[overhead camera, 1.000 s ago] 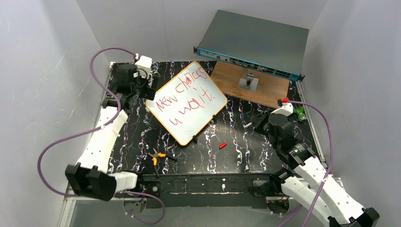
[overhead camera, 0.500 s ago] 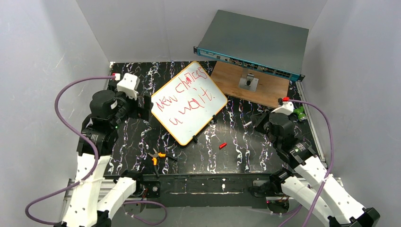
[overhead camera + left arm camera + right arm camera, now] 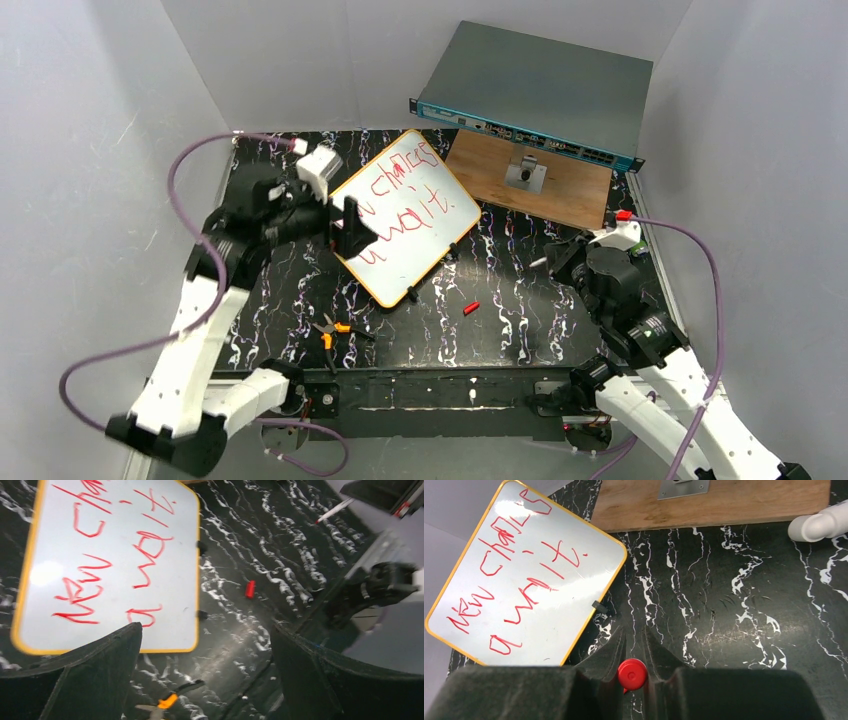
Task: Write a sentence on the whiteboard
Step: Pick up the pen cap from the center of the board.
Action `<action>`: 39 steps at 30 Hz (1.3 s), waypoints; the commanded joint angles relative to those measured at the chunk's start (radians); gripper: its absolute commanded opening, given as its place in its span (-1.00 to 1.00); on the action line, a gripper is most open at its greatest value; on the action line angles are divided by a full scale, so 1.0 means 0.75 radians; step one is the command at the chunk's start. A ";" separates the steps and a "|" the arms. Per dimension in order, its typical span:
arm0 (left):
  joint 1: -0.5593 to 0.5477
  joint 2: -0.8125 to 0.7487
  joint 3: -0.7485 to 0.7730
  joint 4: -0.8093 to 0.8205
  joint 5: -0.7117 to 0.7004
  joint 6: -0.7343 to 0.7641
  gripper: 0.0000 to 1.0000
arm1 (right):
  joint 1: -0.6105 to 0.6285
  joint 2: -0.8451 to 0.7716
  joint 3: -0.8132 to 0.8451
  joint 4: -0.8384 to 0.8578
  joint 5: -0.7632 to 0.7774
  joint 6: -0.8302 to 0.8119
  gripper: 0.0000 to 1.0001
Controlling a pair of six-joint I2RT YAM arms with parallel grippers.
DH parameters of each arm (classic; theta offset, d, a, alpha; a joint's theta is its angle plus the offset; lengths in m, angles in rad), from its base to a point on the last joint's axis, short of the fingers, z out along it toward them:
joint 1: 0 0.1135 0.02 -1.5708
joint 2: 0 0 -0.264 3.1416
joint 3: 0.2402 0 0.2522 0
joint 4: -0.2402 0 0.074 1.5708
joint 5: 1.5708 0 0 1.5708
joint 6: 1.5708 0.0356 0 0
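The whiteboard (image 3: 420,225) lies tilted on the black marbled table, orange-rimmed. The sentence (image 3: 408,200) is on it in two red scrawled lines, also clear in the right wrist view (image 3: 519,580) and the left wrist view (image 3: 110,555). My left gripper (image 3: 352,230) hovers over the board's left edge, jaws wide open and empty (image 3: 207,645). My right gripper (image 3: 558,262) sits to the right of the board, shut on a marker whose red end (image 3: 632,674) shows between the fingers (image 3: 634,635).
A red cap (image 3: 471,308) lies on the table below the whiteboard. Orange-handled pliers (image 3: 333,330) rest near the front edge. A brown wooden board (image 3: 560,185) with a metal plate and a grey rack unit (image 3: 540,95) stand at the back right. A white pipe piece (image 3: 819,525) lies at the right.
My left arm has swung from the table's left side back to the right and now hangs over the whiteboard's left edge. The right arm has drawn slightly right and up, still gripping the marker.
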 commanded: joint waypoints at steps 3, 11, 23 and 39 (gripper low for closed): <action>-0.039 0.319 0.260 -0.074 0.139 -0.469 0.97 | 0.005 -0.050 0.087 -0.074 0.109 -0.025 -0.97; -0.090 0.277 0.147 0.136 0.203 -0.522 0.97 | 0.005 -0.134 0.072 -0.152 0.151 -0.018 -0.97; -0.738 0.373 -0.074 0.182 -0.429 -0.090 0.78 | 0.005 -0.161 0.050 -0.169 0.182 -0.014 -0.97; -1.128 0.885 -0.107 0.498 -0.906 0.007 0.33 | 0.005 -0.267 0.095 -0.314 0.251 0.005 -0.97</action>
